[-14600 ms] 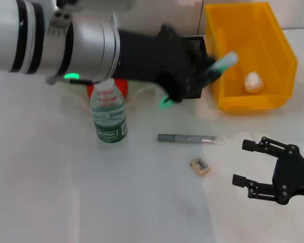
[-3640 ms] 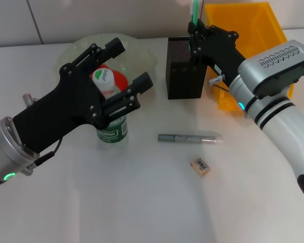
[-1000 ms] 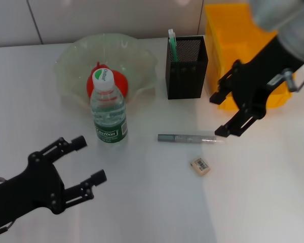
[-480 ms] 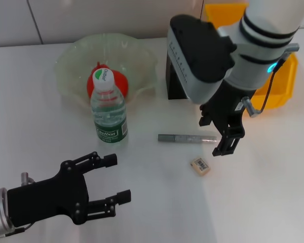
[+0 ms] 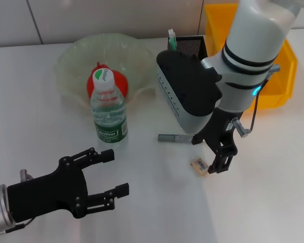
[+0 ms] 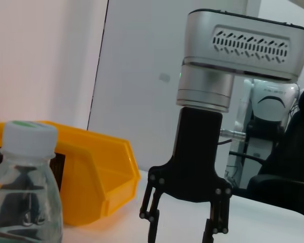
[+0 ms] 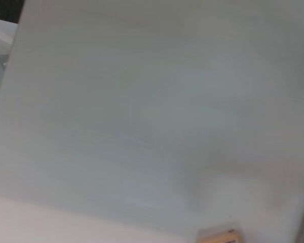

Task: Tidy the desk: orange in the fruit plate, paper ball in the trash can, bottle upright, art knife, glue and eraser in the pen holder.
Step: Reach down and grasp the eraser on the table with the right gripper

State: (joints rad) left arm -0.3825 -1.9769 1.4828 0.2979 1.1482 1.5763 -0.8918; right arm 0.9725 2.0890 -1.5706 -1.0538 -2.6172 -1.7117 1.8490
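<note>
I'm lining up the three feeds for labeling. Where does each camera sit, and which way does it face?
Head view: above, facing down at the desk; shows both arms, left hand, right hand by the eraser.
Left wrist view: low, facing across toward the right hand, bottle, trash can.
Right wrist view: close, facing the desk, eraser at edge.
Shared: eraser, right hand.

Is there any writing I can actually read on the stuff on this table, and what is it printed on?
Bottle, white cap: a green logo, too small to read.
Bottle, dark green label: white brand lettering, too blurred to read.
Eraser: a barcode sticker, partly behind the right gripper, not readable.
Trash can, pen holder, fruit plate: no text visible.
</note>
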